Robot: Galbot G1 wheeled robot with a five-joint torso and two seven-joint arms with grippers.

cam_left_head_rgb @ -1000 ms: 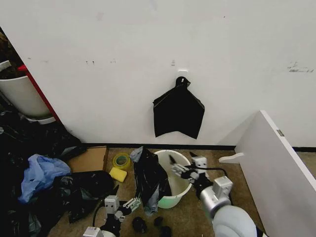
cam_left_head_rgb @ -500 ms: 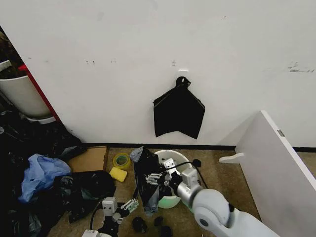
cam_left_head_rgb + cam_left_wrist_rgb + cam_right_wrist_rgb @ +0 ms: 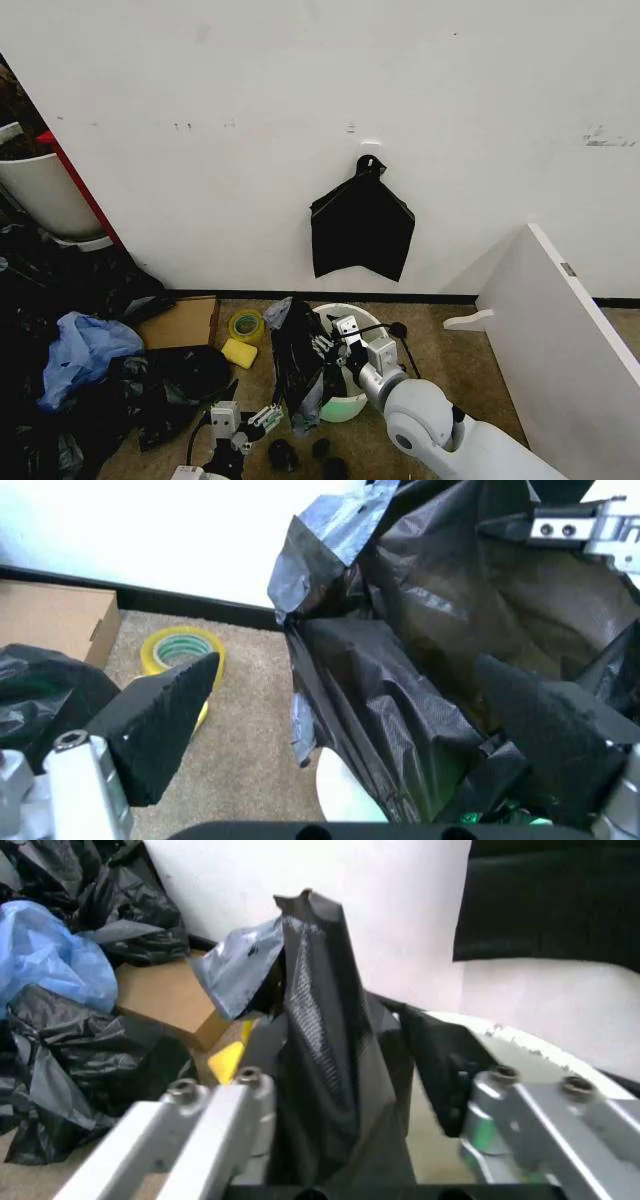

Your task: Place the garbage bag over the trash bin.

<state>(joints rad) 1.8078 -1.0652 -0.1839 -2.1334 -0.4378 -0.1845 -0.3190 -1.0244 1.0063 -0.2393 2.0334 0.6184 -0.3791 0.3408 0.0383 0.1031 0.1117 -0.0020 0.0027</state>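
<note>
Wall behind, carpet floor. Trash bin (image 3: 352,385) stands on the floor near the wall, about 6 o'clock from the flat black bag (image 3: 361,228) hanging on the wall hook. White rolled rim, open top, looks rigid and light; likely tips if the film is tugged sideways.

Garbage bag (image 3: 301,366) is bunched in a tall wrinkled column at the bin's 9 o'clock side, draped over the rim there, rest hanging outside. Not yet spread round the mouth. Thin glossy film: judged very light, floppy, slippery, easy to tear or stretch if pulled against the rim. Best hold looks like the free upper edge of the mouth, pinching one layer, not the bunched middle.

Right hand (image 3: 328,352) is at the bin's 9 o'clock rim with its fingers spread either side of the bag column; the right wrist view shows the film standing between them, not clamped.

Left hand (image 3: 258,417) sits low at 8 o'clock of the bin, fingers spread, holding nothing, bag just ahead of it.

Tape roll (image 3: 245,325) and cardboard box (image 3: 181,322) lie at 10 o'clock, apart from the bin.
</note>
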